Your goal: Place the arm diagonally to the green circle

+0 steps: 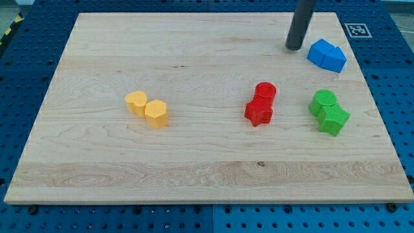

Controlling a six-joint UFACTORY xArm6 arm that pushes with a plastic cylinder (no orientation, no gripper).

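Note:
The green circle sits at the view's right, touching a green star-shaped block just below it. My tip rests on the board near the view's top right, up and to the left of the green circle, well apart from it. It stands just left of the blue blocks without touching them.
A red circle and a red star-shaped block touch at the centre right. Two yellow blocks sit together at the centre left. The wooden board has edges all round, and a marker tag lies at its top right corner.

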